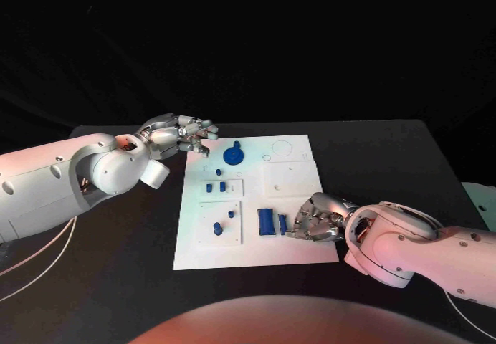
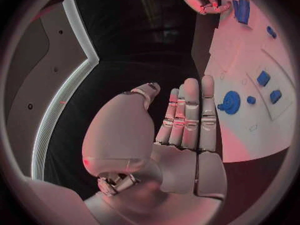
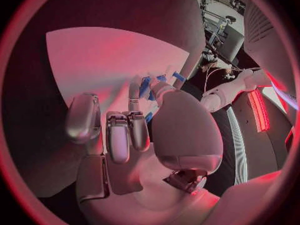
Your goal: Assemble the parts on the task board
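— Fingers first, then: what is the right hand doing?

— It is above the board's right edge, toward the near corner, fingers curled just right of the narrow blue bar. From the wrist camera the fingers look curled around nothing, so I wouldn't call it a pinch, and I can't say whether the bar is off the surface.

— And just beside it?

— The wider blue block, lying flat on the white board, right next to the bar and apart from the fingers.

— The left hand?

— The left hand hangs by the board's far left corner, off the plate. Its fingers are partly curled, with nothing in them.

— What's near it?

— The round blue knob, standing near the far edge of the board, close to that hand but not touched. Two small blue pegs sit in a panel along the left edge, and two more blue pieces in the panel nearer us.

— So which step is this?

— My reading: picking up the bar, early in the job, since most of the parts look loose or unplaced.

— What does the next move need?

— A firm hold, a clean lift clear of the block, then carrying the bar to its seat. Which recess that is, I can't tell from here.
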You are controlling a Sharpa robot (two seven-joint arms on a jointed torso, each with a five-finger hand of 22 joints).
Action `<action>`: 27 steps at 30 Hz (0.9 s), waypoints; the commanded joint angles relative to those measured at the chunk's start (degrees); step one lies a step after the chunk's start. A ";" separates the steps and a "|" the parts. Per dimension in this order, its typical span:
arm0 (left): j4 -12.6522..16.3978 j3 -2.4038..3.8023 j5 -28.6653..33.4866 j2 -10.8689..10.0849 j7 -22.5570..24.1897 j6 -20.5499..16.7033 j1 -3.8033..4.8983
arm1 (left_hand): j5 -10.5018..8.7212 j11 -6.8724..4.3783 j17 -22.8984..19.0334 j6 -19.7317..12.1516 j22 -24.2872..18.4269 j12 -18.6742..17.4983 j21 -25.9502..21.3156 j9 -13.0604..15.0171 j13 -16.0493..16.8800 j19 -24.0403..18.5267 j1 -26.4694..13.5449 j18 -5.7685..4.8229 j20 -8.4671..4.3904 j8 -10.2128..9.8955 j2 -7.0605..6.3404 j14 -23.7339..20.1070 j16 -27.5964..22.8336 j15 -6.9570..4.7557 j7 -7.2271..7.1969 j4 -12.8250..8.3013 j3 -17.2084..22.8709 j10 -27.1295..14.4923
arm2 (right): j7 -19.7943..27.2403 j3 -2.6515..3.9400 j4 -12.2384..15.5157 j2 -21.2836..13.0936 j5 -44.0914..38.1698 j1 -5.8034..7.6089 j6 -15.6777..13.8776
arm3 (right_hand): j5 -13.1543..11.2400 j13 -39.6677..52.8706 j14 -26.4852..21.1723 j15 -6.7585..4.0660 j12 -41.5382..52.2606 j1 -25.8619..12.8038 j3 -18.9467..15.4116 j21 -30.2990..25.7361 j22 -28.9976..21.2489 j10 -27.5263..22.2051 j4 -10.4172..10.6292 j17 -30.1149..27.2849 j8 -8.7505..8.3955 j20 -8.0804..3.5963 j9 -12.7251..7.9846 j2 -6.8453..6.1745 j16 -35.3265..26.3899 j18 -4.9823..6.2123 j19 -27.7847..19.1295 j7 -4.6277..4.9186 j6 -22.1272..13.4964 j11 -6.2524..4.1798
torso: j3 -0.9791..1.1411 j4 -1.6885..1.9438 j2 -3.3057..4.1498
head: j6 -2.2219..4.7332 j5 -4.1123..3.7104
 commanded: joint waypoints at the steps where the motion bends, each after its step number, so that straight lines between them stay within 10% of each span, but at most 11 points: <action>1: 0.09 0.01 0.17 0.09 0.27 1.01 0.01 | 0.29 0.01 0.06 -0.39 -0.07 -0.20 -0.35 0.07 0.09 -0.06 0.12 0.60 0.38 -0.37 0.54 -0.14 -0.04 0.20 0.10 0.33 0.02 -0.28 | -0.10 -0.02 -0.20 0.18 0.41 -0.07 0.66 | 0.13 11.68 6.17 -0.29 0.20 0.39 0.19 -0.12 8.74 3.64 0.26 15.06 -0.26 -0.44 0.08 0.38 0.23 -0.14 0.79 0.01 0.60 -0.39 | -0.02 0.06 0.07 | 0.01 -0.06; 27: 0.13 0.00 -0.42 -0.01 0.35 0.97 0.01 | 0.34 0.00 0.07 -0.38 -0.13 -0.15 -0.37 0.13 0.13 -0.04 0.33 0.60 0.39 -0.40 0.63 -0.15 -0.02 0.19 0.06 0.37 -0.03 -0.29 | -1.00 -0.01 -2.11 2.30 -2.06 -0.35 2.82 | 0.69 11.69 6.17 -0.49 0.20 1.88 1.19 -0.18 8.77 3.67 -0.10 15.06 -0.38 -0.58 0.30 0.49 0.23 -0.14 0.85 -0.28 0.91 -0.64 | -0.07 -0.04 -0.06 | 0.01 0.10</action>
